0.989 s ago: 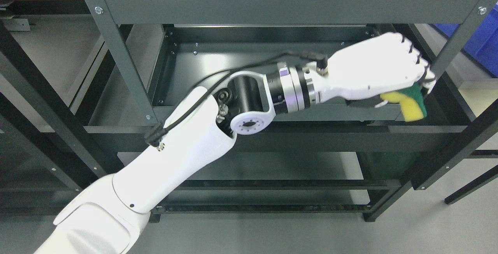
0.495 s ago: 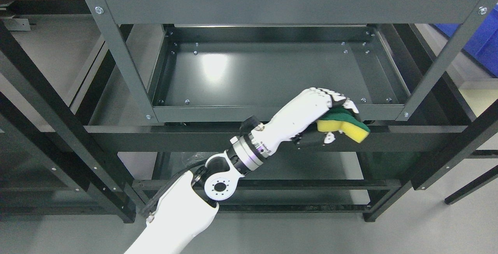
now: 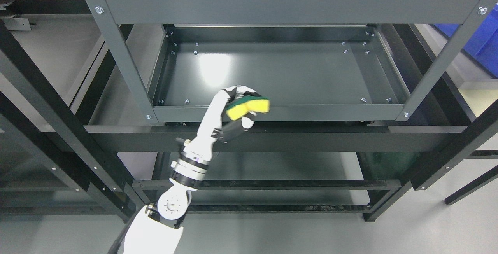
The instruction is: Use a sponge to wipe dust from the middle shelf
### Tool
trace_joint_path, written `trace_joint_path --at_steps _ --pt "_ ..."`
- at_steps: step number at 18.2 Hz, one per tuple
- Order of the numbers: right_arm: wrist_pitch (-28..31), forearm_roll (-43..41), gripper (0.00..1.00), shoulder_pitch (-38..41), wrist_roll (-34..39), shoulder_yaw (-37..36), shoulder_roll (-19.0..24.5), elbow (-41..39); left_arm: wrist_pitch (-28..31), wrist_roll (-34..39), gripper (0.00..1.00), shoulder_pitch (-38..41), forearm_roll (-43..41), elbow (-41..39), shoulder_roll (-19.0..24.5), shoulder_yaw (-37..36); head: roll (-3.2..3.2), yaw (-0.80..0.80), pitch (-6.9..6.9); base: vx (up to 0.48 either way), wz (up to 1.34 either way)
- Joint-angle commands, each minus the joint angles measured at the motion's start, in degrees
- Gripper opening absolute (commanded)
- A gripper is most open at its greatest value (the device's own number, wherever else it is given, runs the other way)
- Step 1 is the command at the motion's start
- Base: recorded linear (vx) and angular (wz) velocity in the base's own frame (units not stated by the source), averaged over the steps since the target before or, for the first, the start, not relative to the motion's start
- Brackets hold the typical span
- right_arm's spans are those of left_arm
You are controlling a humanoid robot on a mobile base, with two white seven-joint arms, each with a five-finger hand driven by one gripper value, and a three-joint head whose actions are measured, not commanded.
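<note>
Left robot hand (image 3: 233, 108) clamped on yellow-green sponge (image 3: 248, 108). Sponge sits at front lip of middle shelf (image 3: 288, 75).

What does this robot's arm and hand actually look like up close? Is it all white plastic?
Mostly, yes. The one arm in view, the left arm, has a smooth, glossy white shell. Its elbow joint is a round white disc with a ring of small holes. The wrist is banded in silver metal and black rings. The left hand is white and human-shaped, with black in its finger joints and a black palm.
</note>
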Motion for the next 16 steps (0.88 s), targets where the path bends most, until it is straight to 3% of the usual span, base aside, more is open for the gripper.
trace_joint_path --at_steps 1,9,16 --pt "0.0 0.0 1.0 0.0 0.0 0.0 -1.0 -1.0 0.1 0.0 0.01 2.9 5.1 0.1 0.8 15.8 0.0 0.0 0.0 0.0 0.0" --pt "0.0 0.0 1.0 0.0 0.0 0.0 -1.0 -1.0 0.1 -0.3 0.01 11.9 10.4 -0.6 0.8 14.9 0.0 0.0 0.0 0.0 0.0" --pt "0.0 0.0 1.0 0.0 0.0 0.0 -1.0 -1.0 -0.4 -0.5 0.01 13.2 10.4 -2.8 0.8 11.6 0.0 0.0 0.0 0.0 0.0"
